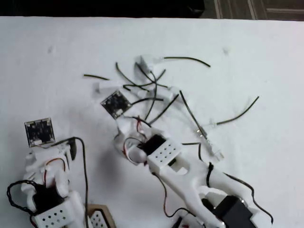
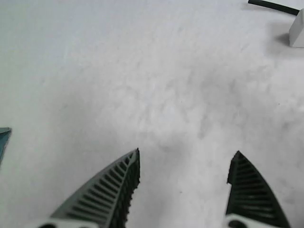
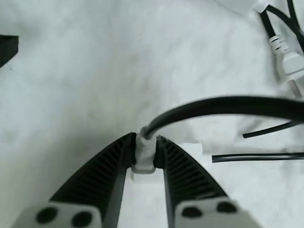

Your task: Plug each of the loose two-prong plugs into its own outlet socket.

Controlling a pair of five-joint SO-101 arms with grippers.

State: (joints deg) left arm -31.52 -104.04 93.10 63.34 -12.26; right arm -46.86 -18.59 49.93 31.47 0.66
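The left arm is folded low at the bench's (image 1: 247, 42) near-left corner. The left end effector (image 2: 186, 154) hangs over bare surface with its fingers apart. The right arm stretches toward the middle, and the right end effector (image 3: 145, 141) is clamped on a white plug (image 3: 144, 156) with a black cord (image 3: 228, 107). There are two wrist camera boards: one (image 1: 115, 103) near that plug, the other (image 1: 39, 131) by the left arm. The loose plugs (image 1: 217, 153) lie tangled and I cannot count them.

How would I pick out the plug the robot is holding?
On the white table, find the arm nearer the tangle of black cords and follow it to its gripper. The white plug is pinched there, its cord arching away. The other plugs lie loose on the table.
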